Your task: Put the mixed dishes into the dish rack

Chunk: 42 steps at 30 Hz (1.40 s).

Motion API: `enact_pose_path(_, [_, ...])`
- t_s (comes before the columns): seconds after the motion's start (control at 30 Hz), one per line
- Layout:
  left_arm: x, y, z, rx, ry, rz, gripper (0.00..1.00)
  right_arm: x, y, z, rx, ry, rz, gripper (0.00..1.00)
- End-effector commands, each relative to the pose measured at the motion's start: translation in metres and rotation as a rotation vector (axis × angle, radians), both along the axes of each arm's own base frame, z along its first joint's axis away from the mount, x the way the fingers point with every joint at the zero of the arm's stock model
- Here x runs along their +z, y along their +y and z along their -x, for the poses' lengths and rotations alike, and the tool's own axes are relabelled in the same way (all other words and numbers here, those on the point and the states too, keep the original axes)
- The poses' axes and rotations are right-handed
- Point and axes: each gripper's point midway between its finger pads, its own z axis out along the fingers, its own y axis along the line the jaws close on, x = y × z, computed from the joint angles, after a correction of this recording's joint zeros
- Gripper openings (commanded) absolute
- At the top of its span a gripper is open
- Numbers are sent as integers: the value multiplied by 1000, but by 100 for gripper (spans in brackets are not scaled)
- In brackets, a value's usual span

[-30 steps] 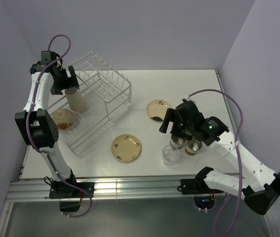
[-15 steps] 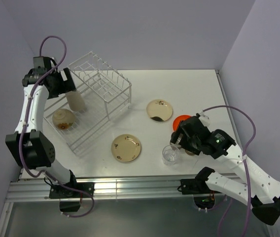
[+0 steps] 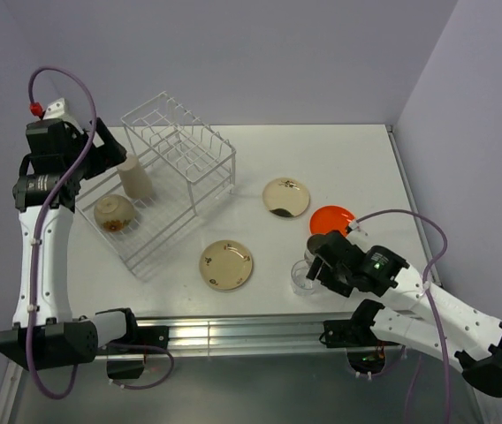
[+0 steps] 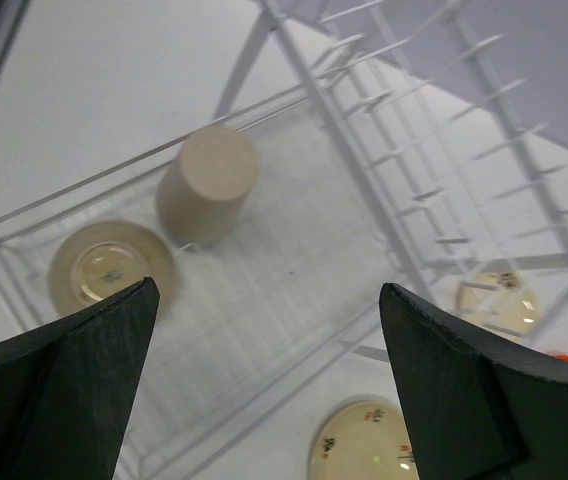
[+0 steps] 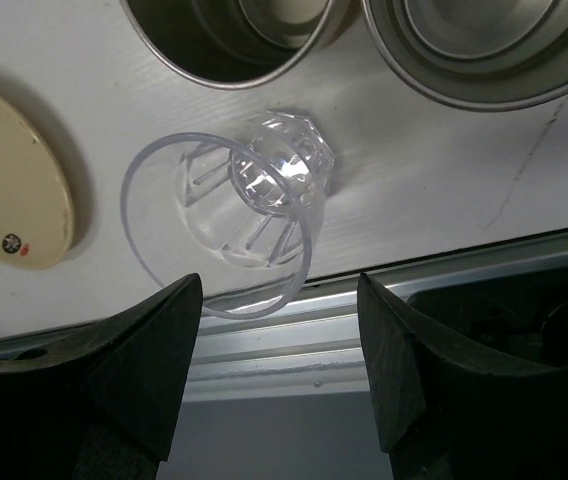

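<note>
Two end effectors are spread wide, holding nothing. The left end effector hangs above the rack, apart from its wires. In the low tray the beige cup sits beside a bowl. The right end effector hangs over the glass, close to the near edge of the worktop. Metal cups stand just past the glass. A cream plate, another plate and the orange plate lie apart.

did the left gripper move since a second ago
Yes. The left gripper has backed off leftward, away from the tall beige cup standing in the dish rack.
</note>
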Motion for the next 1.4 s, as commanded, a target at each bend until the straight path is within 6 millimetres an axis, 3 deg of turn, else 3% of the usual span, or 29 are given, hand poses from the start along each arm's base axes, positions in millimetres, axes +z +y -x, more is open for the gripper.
enact_pose_path(0.0, [27, -27, 2, -107, -110, 95, 99, -10, 6, -2, -41, -8, -13, 70])
enact_pose_path(0.17, [39, -65, 19, -271, -185, 214, 99, -33, 10, 1, -40, 14, -10, 68])
enact_pose_path(0.23, [46, -75, 22, -314, -216, 257, 99, -37, 10, -2, -40, 11, 10, 63])
enact_pose_path(0.27, [44, -83, 27, -351, -213, 282, 99, -35, 10, -4, -42, 4, 12, 53])
enact_pose_path(0.4, [47, -110, 39, -478, -225, 351, 99, -29, 14, -14, -56, -46, -4, 30])
enact_pose_path(0.47, [48, -121, 45, -529, -255, 373, 99, -22, 18, -20, -56, -83, -26, 26])
enact_pose_path(0.57, [54, -138, 57, -606, -296, 432, 99, -8, 21, -27, -36, -114, -20, 0])
enact_pose_path(0.63, [57, -151, 67, -668, -304, 503, 99, 1, 25, -30, -9, -130, -13, 0])
enact_pose_path(0.73, [59, -171, 78, -753, -301, 562, 99, 33, 37, -38, 43, -183, -46, 0])
enact_pose_path(0.97, [54, -220, 103, -960, -218, 743, 99, 169, 105, -51, 341, -448, -391, 0])
enact_pose_path(1.0, [61, -224, 105, -970, -235, 776, 99, 181, 115, -48, 420, -446, -439, 0])
enact_pose_path(1.07, [56, -232, 111, -987, -224, 818, 99, 198, 136, -48, 538, -450, -497, 0])
enact_pose_path(1.2, [59, -245, 121, -1012, -198, 906, 99, 238, 162, -50, 656, -521, -657, 0])
enact_pose_path(1.33, [69, -258, 140, -1059, -208, 995, 99, 258, 177, -54, 752, -544, -817, 0])
enact_pose_path(1.37, [72, -258, 143, -1055, -212, 1017, 99, 260, 182, -45, 813, -513, -869, 0])
